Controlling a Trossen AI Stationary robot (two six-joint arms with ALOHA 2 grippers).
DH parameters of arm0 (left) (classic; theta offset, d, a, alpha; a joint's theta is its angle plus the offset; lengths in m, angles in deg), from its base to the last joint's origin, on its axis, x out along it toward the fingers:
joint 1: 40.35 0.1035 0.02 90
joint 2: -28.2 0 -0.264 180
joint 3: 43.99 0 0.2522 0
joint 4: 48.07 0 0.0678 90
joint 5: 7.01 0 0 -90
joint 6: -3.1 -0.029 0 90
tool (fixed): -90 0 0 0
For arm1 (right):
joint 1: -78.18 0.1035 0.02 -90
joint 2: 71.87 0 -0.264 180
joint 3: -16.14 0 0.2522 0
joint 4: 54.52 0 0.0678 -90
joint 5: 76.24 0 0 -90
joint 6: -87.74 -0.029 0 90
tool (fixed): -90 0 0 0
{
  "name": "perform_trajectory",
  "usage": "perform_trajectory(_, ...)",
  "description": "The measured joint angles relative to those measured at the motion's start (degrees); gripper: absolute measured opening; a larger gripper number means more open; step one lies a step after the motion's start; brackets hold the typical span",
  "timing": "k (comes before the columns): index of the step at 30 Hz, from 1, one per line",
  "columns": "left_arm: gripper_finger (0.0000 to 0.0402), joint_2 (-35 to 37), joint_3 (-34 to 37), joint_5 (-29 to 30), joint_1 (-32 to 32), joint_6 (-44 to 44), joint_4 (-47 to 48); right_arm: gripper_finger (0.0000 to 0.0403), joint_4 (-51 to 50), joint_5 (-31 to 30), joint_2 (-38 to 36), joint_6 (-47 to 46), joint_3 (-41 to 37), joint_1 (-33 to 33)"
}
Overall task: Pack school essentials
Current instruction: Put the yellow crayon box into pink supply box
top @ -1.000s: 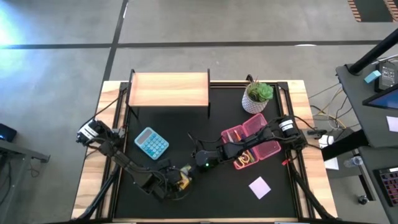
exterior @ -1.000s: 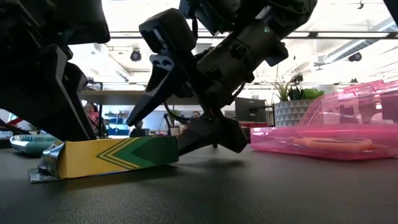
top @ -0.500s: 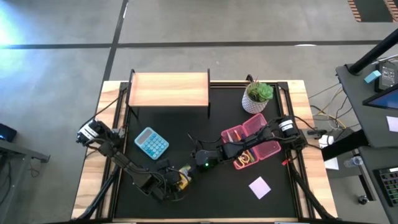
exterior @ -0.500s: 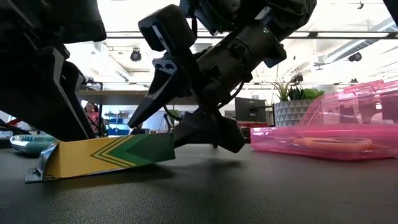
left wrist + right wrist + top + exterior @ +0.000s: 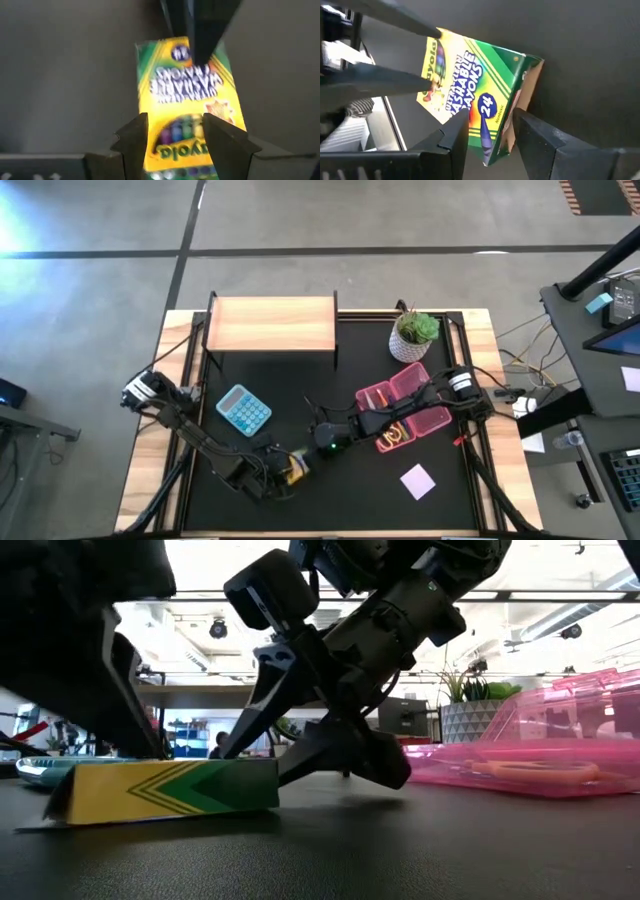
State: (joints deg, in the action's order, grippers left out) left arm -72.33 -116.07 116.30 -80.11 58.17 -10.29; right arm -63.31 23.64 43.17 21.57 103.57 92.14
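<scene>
High view: both arms meet low and centre in the frame, over the yellow crayon box [image 5: 295, 467]. The left gripper [image 5: 272, 475] comes in from the upper left and the right gripper [image 5: 312, 446] from the right. In the left wrist view the left fingers [image 5: 134, 142] stand apart with one end of the box between them; whether they press on it cannot be told. In the right wrist view the right fingers [image 5: 457, 132] are likewise spread, straddling the opposite end, where a flap hangs open. The low view shows the box lying flat on the table [image 5: 400, 850], left of centre, with both grippers at it.

Progress, as a judgement: packing is under way but far from done. The pink case [image 5: 400, 412] lies open right of centre, and something yellowish, probably the scissors [image 5: 395, 436], already rests in it. The crayon box is still outside the case, apparently being handled between the two arms. The lilac note pad [image 5: 417, 480] waits at lower right, well apart from the case. Pencils and eraser are too small to place. A blue calculator [image 5: 243, 410], a potted plant [image 5: 412, 335] and a wooden shelf [image 5: 272, 323] also stand on the table.
</scene>
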Motion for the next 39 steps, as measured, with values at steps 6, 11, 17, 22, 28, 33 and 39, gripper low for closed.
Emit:
perform_trajectory(6, 0.0173, 5.7, 0.0, -0.5, -0.2, 0.1, 0.3, 0.0141, -1.0, -0.1, -0.1, 0.1, 0.1, 0.0)
perform_trajectory(11, 0.0173, 6.6, 0.5, -1.3, -1.8, 0.1, 0.5, 0.0141, -2.2, -0.6, -0.2, 0.3, 0.1, -0.1)
perform_trajectory(17, 0.0173, 2.1, 0.5, -1.4, -2.3, 4.3, 0.2, 0.0159, -3.5, -0.6, -0.2, 1.0, 0.1, -0.9)
perform_trajectory(22, 0.0173, 0.2, 0.2, -1.5, -3.8, 7.3, -0.1, 0.0193, -4.0, -0.7, -0.3, 1.5, 0.1, -1.2)
perform_trajectory(28, 0.0173, -1.3, 0.5, -1.2, -4.9, 8.2, 0.0, 0.0217, -5.1, -0.4, -0.9, 2.4, 0.1, -2.0)
perform_trajectory(33, 0.0173, -4.2, 0.2, 0.0, -5.1, 10.7, -0.3, 0.0219, -7.7, -1.2, -2.6, 4.1, -0.1, -2.4)
perform_trajectory(39, 0.0173, -4.5, 0.1, 0.1, -5.7, 12.0, 0.0, 0.0219, -7.9, -1.2, -2.9, 4.0, -0.1, -2.4)
